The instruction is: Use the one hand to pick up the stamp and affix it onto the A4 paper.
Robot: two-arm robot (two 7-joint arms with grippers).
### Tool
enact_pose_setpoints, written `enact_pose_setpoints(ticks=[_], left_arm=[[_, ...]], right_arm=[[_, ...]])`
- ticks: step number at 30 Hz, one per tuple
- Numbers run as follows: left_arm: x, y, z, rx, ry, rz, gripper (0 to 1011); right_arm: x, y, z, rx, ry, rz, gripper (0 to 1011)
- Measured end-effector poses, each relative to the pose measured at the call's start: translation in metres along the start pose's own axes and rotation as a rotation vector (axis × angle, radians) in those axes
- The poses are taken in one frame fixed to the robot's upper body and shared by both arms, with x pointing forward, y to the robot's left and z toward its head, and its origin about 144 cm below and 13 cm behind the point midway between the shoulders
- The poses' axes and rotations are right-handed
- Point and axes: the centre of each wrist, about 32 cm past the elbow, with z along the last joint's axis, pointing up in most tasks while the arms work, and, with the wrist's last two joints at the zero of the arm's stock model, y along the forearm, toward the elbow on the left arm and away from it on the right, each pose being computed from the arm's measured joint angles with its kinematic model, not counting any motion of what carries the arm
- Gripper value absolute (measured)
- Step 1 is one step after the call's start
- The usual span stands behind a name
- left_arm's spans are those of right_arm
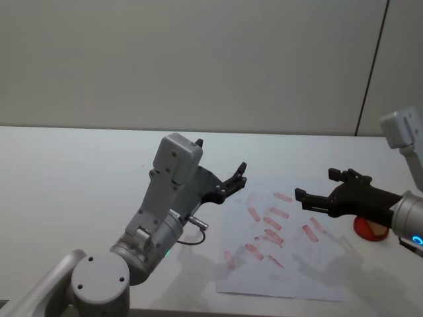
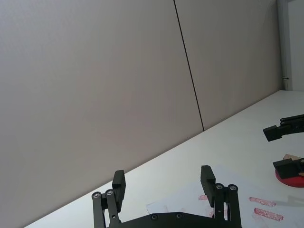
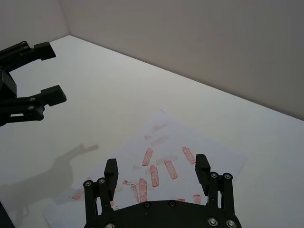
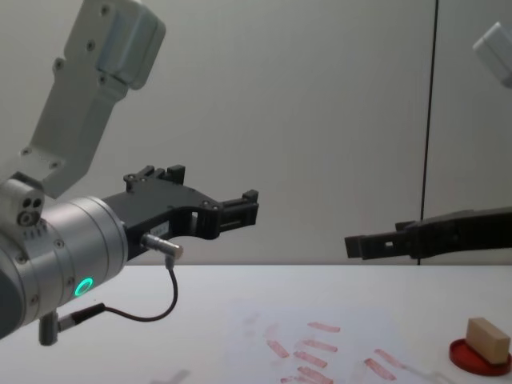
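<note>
Stamp (image 4: 489, 339) of tan wood rests on the round red ink pad (image 4: 478, 357) at about 3 o'clock on the white worktop (image 1: 79, 178), just off the right edge of the A4 paper (image 1: 291, 274), which carries many red oblong marks. Right claw (image 1: 317, 189) hovers above the sheet's right part, near the stamp but apart from it, fingers spread and empty. Left claw (image 1: 231, 181) hangs raised at about 9 o'clock of the paper, its fingers also apart, holding nothing.
</note>
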Motion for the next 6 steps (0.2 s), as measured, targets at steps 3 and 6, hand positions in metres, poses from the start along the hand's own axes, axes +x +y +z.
enact_pose_setpoints(ticks=[3,6], left_arm=[[0.0000,0.0000,0.0000,0.000,0.000,0.000,1002],[0.0000,0.0000,0.0000,0.000,0.000,0.000,1002]], right_arm=[[-0.0001,0.0000,0.0000,0.000,0.000,0.001,1001],[-0.0002,-0.0001,0.0000,0.000,0.000,0.002,1001]])
